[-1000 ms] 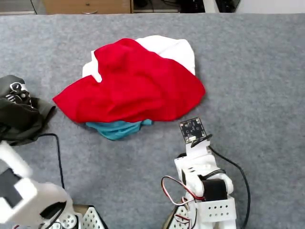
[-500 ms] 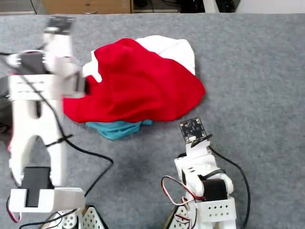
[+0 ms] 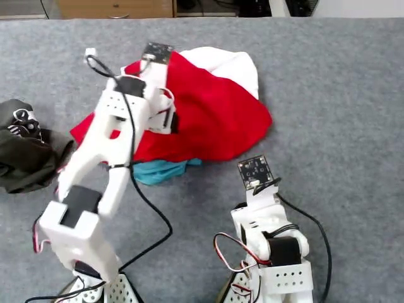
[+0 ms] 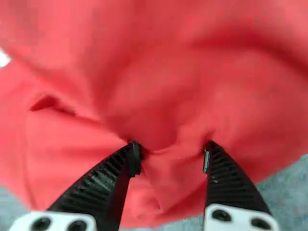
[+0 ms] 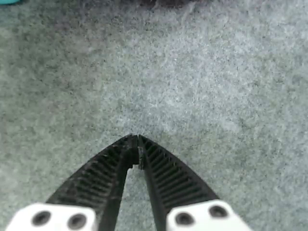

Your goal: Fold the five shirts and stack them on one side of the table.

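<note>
left claw (image 4: 171,156) newly over the red shirt (image 3: 221,120), jaws apart

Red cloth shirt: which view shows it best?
High view: the red cloth shirt shows partly hidden by the left arm. Left wrist view gives a close fold at the left end effector; right wrist view faces grey table.

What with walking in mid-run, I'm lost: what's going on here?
The left gripper, open, presses into the red shirt atop a pile, with a white shirt and a teal shirt underneath. The right gripper is shut over bare table near its base. A dark shirt lies crumpled apart. Nothing looks folded yet.
</note>
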You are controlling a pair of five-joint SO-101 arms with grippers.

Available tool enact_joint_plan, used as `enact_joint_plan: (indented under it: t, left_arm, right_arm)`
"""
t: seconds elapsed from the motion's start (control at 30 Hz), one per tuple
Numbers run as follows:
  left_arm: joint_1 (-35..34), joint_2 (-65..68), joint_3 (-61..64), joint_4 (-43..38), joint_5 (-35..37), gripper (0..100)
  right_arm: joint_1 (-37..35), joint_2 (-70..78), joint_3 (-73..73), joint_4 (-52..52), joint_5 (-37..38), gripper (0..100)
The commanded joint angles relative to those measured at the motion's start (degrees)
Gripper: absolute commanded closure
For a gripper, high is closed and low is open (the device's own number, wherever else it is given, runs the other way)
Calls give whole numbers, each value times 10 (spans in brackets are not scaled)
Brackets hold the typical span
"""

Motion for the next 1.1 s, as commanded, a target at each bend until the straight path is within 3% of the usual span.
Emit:
enact_joint_plan:
  t: [0.0, 0.13, 0.23, 0.57, 0.8, 1.07]
  left_arm:
    - [21, 34, 1, -19, 6, 781]
    - [21, 89, -4, -21, 6, 823]
    - [12, 110, -25, -17, 5, 986]
    - [-66, 34, -200, 179, 6, 982]
    - [-180, -51, -345, 251, 6, 982]
    - [-374, -102, -456, 255, 2, 982]
  right_arm:
    - [-6, -52, 0, 2, -3, 993]
    - [-6, -52, 0, 2, -3, 993]
    - [-6, -52, 0, 2, -3, 993]
    - [-6, -52, 0, 2, -3, 993]
    - [-6, -52, 0, 2, -2, 993]
    - [-6, -52, 0, 2, -1, 993]
